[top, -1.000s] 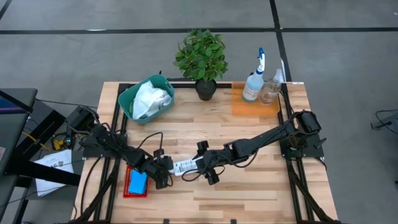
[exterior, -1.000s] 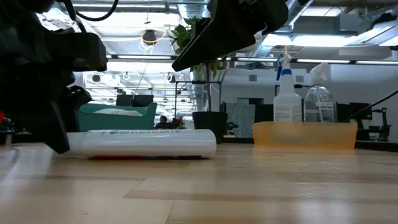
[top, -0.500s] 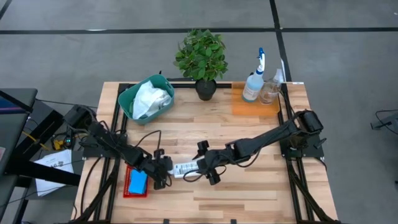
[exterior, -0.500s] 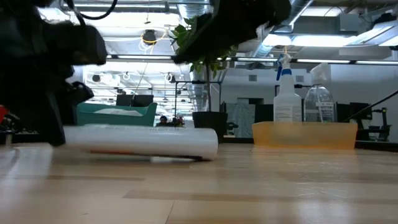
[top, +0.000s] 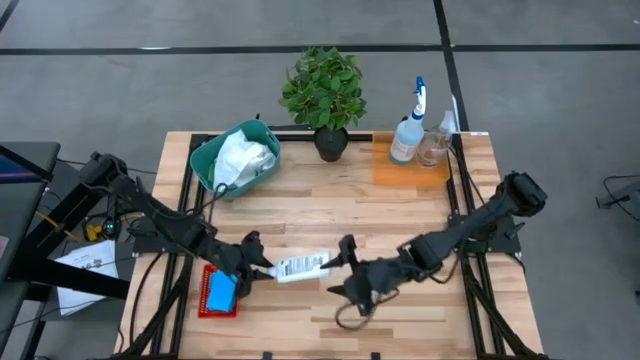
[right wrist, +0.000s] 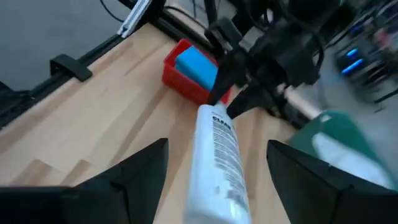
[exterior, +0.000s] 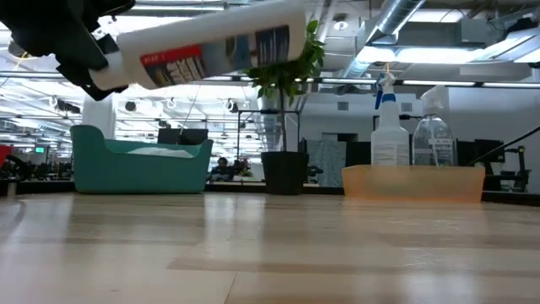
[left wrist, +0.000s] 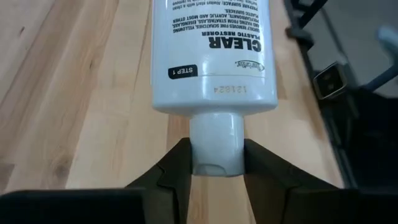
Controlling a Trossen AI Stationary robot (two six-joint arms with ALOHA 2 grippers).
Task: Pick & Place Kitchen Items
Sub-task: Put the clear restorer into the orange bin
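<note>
One small white labelled bottle [exterior: 202, 49] is held off the table by its cap only, pinched between the fingers of the left gripper [left wrist: 216, 163], w/ the long body sticking out sideways past the jaws. Risk is judged as droop or twist-out: the weight sits far from the pinch pt, so a quick swing could let it slip and drop onto the wooden table [top: 400, 215]. Just beyond, the right gripper [top: 352, 272] is seen w/ jaws spread wide, holding nothing, close to the bottle's free end; a clip is possible. Cap grip is shown most clearly in the left wrist view; the lift height only in the low view. Farther back, the teal bin [top: 205, 160] w/ a white cloth [top: 242, 158] is seen from above.
</note>
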